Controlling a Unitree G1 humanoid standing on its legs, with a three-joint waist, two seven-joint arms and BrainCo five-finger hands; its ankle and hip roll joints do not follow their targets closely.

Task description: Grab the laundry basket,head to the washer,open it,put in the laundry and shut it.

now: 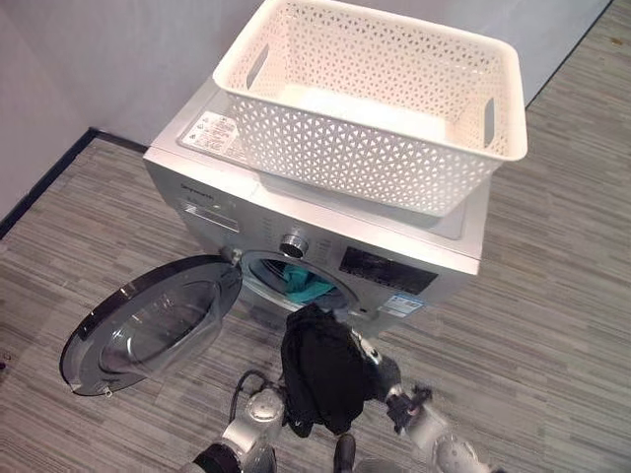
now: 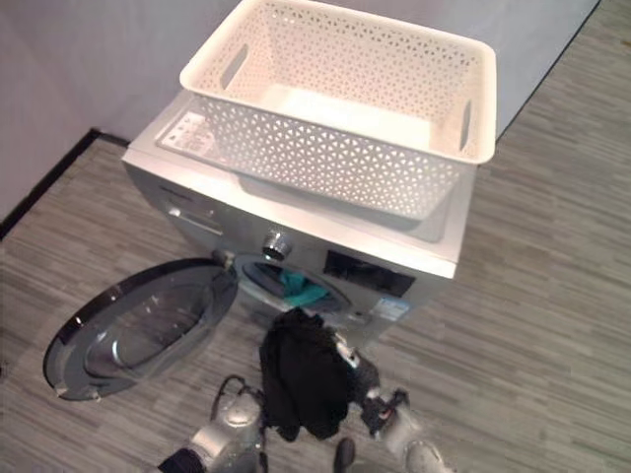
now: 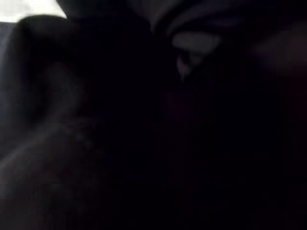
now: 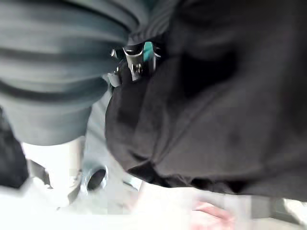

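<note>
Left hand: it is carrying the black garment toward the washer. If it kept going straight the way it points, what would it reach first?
Probably the washer's open drum mouth, where a teal item already lies. The left hand holds the black garment just before that opening, beside the swung-open door. Depth is unclear, so the garment may brush the rim first.

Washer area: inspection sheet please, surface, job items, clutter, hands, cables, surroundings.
Surface: grey striped plank floor; the washer stands on it.
Job's things: white laundry basket sits on top of the washer, looks empty. Washer door swung wide open. Teal cloth in the drum opening. Black garment held up just in front of the opening, not yet inside.
Clutter: nothing seen.
Hands: right hand against the black garment, fingers hidden in the cloth; left hand's wrist view shows dark cloth close up, state unreadable.
Cables: a black cable loops beside the left wrist.
Surroundings: pale wall with dark skirting behind the washer.
</note>
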